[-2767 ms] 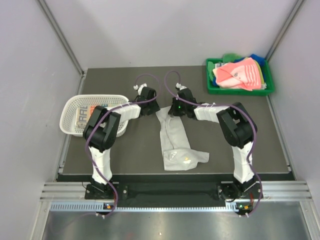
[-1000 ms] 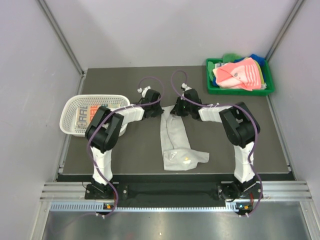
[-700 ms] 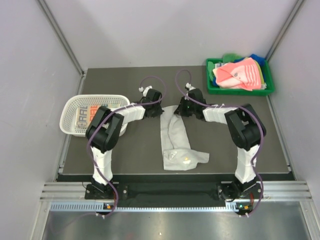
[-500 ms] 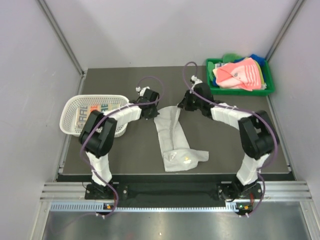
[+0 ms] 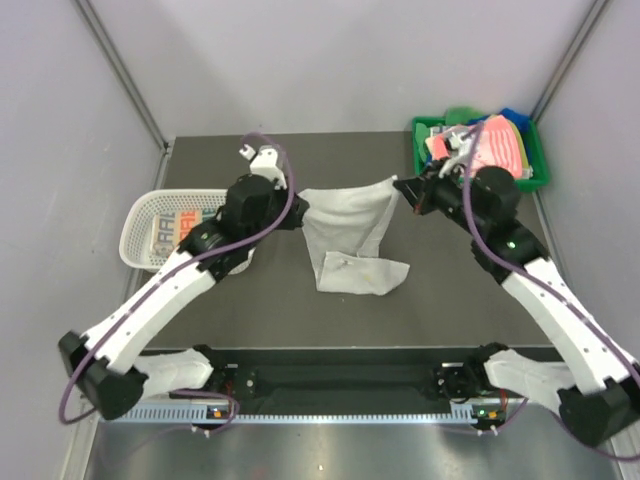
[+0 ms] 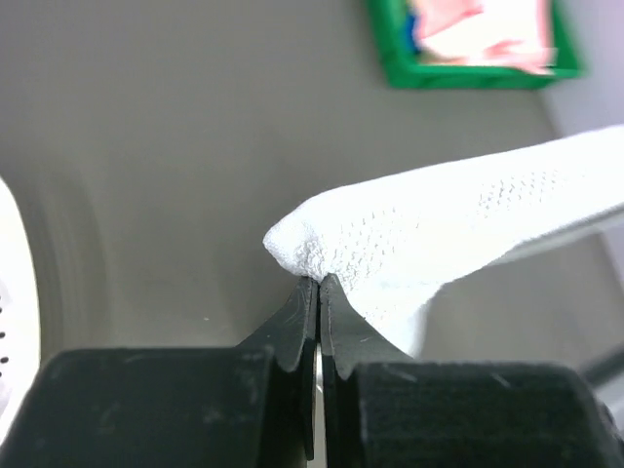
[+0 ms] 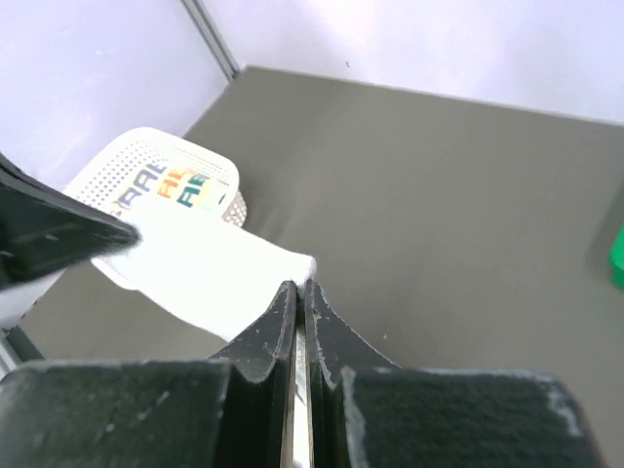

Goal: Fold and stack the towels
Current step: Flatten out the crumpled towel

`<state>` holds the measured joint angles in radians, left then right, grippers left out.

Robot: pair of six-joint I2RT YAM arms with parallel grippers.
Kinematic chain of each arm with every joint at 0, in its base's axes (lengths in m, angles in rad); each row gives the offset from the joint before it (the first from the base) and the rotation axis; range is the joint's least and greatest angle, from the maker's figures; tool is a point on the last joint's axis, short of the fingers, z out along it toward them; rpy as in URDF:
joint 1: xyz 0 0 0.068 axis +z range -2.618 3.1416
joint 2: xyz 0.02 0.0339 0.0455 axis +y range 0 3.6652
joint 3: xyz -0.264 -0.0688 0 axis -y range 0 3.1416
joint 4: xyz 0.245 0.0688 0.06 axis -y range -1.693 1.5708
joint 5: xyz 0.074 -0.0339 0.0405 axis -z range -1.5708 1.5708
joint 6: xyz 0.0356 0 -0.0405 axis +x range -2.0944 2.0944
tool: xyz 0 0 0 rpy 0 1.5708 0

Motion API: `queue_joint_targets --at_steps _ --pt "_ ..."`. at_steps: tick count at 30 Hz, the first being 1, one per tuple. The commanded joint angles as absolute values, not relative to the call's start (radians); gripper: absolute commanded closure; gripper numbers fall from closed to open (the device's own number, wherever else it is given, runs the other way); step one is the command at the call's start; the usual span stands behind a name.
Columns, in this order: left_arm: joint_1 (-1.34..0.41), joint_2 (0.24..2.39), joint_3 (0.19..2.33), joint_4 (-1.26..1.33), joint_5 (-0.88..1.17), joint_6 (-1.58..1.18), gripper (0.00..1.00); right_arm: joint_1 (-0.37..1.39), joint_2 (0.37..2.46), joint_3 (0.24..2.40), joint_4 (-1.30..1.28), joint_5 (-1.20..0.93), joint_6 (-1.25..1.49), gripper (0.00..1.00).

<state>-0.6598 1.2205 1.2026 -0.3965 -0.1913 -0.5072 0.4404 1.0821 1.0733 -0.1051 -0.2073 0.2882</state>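
A plain grey-white towel (image 5: 345, 235) hangs stretched between both grippers above the dark table, its lower part crumpled on the surface. My left gripper (image 5: 300, 204) (image 6: 319, 281) is shut on the towel's left top corner (image 6: 322, 249). On the opposite top corner (image 7: 292, 268) my right gripper (image 5: 398, 190) (image 7: 298, 286) is shut. A white towel with coloured letters (image 5: 180, 222) (image 7: 166, 185) lies in the white basket. Pink, blue and other towels (image 5: 480, 150) are piled in the green tray.
The white perforated basket (image 5: 135, 240) stands at the table's left edge. At the back right corner is the green tray (image 5: 428, 178) (image 6: 390, 58). Grey walls enclose the table on three sides.
Both arms have risen and spread apart, lifting the grey-white towel's far edge off the table and stretching it wide. The left gripper closed on its corner.
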Motion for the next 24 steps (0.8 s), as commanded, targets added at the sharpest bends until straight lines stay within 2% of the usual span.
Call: queue_joint_targets --at_steps 1,6,15,20,24 --pt "-0.698 1.064 1.189 -0.445 -0.158 -0.427 1.00 0.434 0.936 1.066 -0.207 -0.242 0.227 1.00" --pt "-0.735 0.919 1.222 -0.465 -0.031 -0.399 1.00 0.440 0.761 1.120 -0.291 -0.319 0.221 1.00" --pt "-0.736 0.828 1.342 -0.506 0.117 -0.437 1.00 0.442 0.683 1.295 -0.391 -0.391 0.268 1.00" --pt "-0.736 0.836 1.384 -0.505 0.009 -0.451 1.00 0.440 0.730 1.379 -0.419 -0.368 0.258 1.00" --pt "-0.735 0.923 1.393 -0.502 -0.153 -0.463 1.00 0.440 0.857 1.379 -0.402 -0.305 0.230 1.00"
